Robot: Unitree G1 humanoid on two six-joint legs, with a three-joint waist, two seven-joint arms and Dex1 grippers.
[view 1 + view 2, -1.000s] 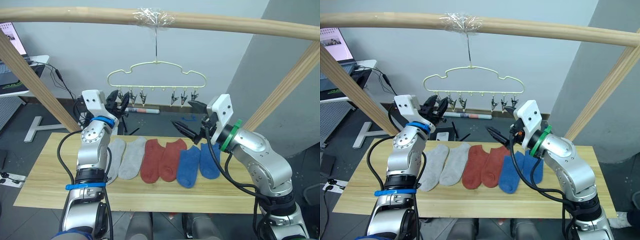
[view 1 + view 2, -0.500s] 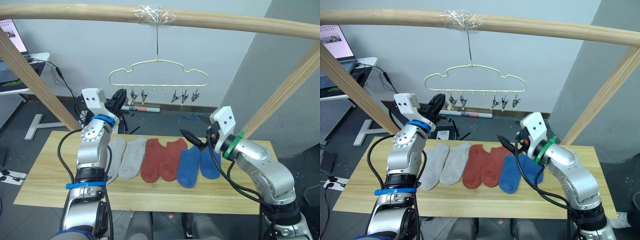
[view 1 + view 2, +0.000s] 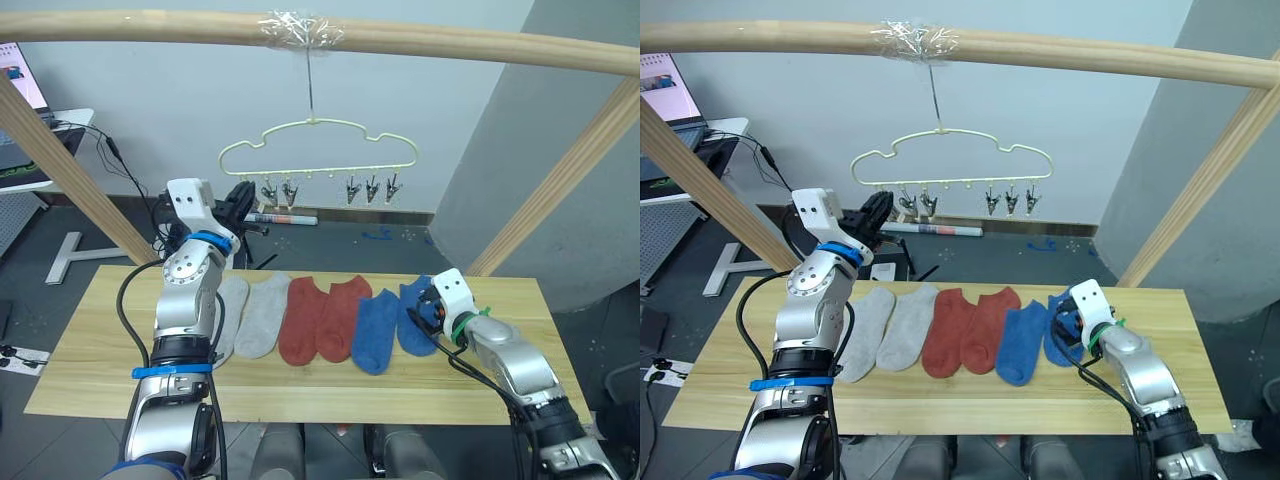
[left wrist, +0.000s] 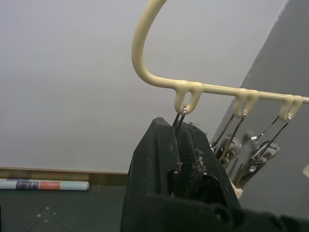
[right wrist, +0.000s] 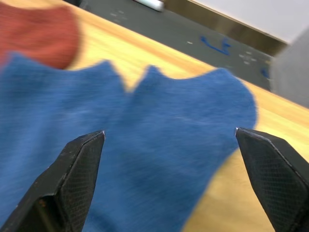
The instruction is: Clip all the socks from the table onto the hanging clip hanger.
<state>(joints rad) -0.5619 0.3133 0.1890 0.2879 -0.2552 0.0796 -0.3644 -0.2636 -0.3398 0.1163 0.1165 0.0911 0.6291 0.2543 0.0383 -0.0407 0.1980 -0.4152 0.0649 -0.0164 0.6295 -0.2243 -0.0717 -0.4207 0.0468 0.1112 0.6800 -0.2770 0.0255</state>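
Six socks lie in a row on the table [image 3: 100, 340]: two grey [image 3: 250, 315], two rust red [image 3: 318, 318], two blue [image 3: 374, 330]. The pale yellow clip hanger [image 3: 310, 122] hangs above them from a wooden pole, with small dark clips [image 3: 370, 188] along its lower wire. My left gripper [image 3: 240, 198] is raised at the hanger's left end, shut on the leftmost clip [image 4: 179, 118]. Down at the table, my right gripper [image 5: 169, 133] stands wide open just over the right blue sock [image 5: 183, 145], one finger on either side of it.
The horizontal wooden pole [image 3: 150, 25] rests on slanted poles at the left [image 3: 60, 160] and the right [image 3: 560, 170]. A small white table with a laptop [image 3: 15, 90] stands at the far left. Bare planks lie in front of the socks.
My right arm has come down from hanger height to the table, over the right blue sock. My left gripper has shut on the leftmost clip.
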